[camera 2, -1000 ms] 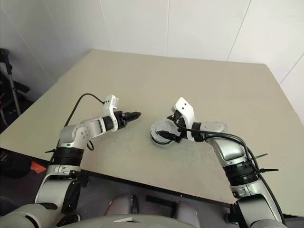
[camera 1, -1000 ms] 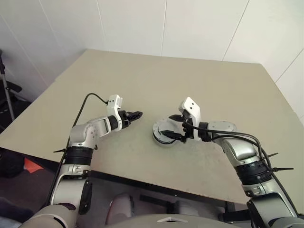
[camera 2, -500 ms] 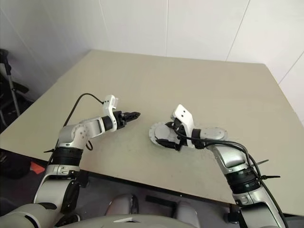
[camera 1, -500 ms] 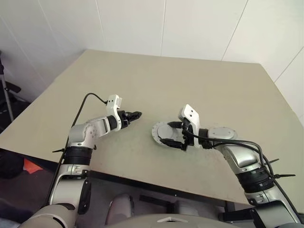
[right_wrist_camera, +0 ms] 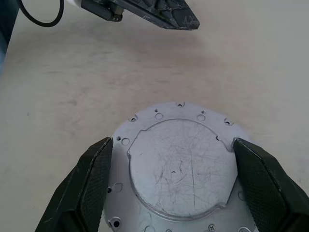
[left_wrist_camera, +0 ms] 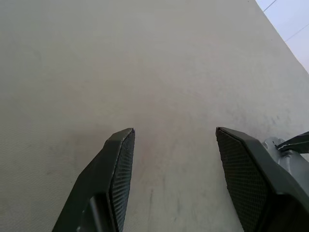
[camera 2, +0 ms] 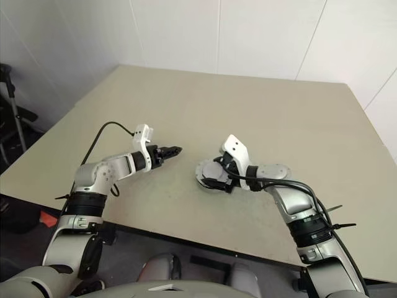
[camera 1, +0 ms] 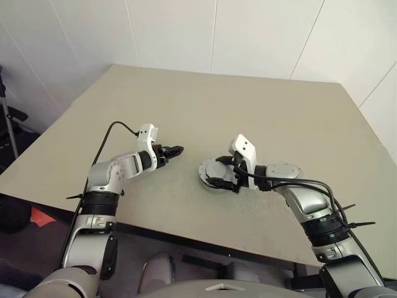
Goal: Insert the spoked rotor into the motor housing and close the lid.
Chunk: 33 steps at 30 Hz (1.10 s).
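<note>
The lid (right_wrist_camera: 181, 164) lies flat as a scratched grey disc with small holes round its rim, covering the motor housing, whose lower edge (camera 1: 208, 183) shows beneath it. The spoked rotor is hidden. My right gripper (camera 1: 221, 171) hovers just over the lid, open, with one finger (right_wrist_camera: 91, 183) on each side of the disc and nothing gripped. My left gripper (camera 1: 175, 149) hangs open and empty above bare table, a short way to the left of the housing, pointing toward it. One of the left gripper's fingertips (right_wrist_camera: 178, 19) shows beyond the lid.
The beige table (camera 1: 186, 105) reaches back to white walls. Its front edge runs close below both arms. A dark stand (camera 1: 9, 124) is on the floor off the table's left side.
A second ago the housing was already covered. The grey disc still lies flat over it. My right gripper has sunk slightly. The left arm has kept still.
</note>
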{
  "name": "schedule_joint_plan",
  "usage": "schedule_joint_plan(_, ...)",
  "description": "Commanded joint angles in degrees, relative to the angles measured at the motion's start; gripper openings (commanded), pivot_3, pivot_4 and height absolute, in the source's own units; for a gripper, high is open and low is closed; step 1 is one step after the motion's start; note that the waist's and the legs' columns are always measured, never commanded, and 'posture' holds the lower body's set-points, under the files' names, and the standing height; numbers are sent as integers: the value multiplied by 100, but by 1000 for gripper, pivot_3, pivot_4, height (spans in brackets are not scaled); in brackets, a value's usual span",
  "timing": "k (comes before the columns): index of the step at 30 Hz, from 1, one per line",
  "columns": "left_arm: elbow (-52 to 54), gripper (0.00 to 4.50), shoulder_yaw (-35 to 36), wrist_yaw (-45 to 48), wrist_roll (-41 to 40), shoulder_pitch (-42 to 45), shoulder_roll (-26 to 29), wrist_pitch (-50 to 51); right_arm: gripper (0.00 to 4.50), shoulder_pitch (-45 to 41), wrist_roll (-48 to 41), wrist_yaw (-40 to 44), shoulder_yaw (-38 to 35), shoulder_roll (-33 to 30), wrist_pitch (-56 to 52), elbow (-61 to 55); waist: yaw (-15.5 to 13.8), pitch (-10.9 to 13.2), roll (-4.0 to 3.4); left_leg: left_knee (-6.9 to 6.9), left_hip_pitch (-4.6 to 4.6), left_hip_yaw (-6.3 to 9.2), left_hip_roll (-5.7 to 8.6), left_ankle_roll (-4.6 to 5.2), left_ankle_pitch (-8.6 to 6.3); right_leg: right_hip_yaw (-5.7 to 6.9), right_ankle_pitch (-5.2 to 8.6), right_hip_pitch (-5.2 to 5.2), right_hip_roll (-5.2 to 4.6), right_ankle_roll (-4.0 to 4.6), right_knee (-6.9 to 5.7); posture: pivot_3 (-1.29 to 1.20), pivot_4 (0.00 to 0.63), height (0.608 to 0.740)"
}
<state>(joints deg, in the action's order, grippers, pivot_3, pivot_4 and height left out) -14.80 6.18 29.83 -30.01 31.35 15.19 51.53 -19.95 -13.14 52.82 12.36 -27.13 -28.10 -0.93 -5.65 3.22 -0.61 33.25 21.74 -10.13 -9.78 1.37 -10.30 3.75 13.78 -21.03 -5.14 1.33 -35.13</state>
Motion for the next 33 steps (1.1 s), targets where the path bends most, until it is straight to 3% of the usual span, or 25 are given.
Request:
schedule_joint_plan(1,168,2824,37,38,-4,87,50,-42,4473,-112,-1,53,-16,-38,100,-57,0,0,0,0,0,0,0,0,0,0,0,0,0,0,0,0,0,740)
schedule_joint_plan(7,115,2824,28,31,13,129,44,-71,4473,-107,5,86,-35,-81,103,-94,0,0,0,0,0,0,0,0,0,0,0,0,0,0,0,0,0,740)
schedule_joint_plan(10,101,2824,18,41,22,139,49,-79,3859,-94,5,61,-49,-72,61,-111,0,0,0,0,0,0,0,0,0,0,0,0,0,0,0,0,0,740)
schedule_joint_plan(12,97,2824,14,43,25,141,51,-79,3203,-62,24,48,-32,-79,42,-144,0,0,0,0,0,0,0,0,0,0,0,0,0,0,0,0,0,740)
schedule_joint_plan(13,92,2824,12,47,26,143,54,-78,3158,-49,35,49,-14,-81,39,-151,0,0,0,0,0,0,0,0,0,0,0,0,0,0,0,0,0,740)
schedule_joint_plan(33,116,2824,13,31,22,112,33,-70,3158,-12,-78,350,-89,-331,76,-419,-19,0,0,0,4,0,1,2,-1,0,0,1,0,0,5,0,0,740)
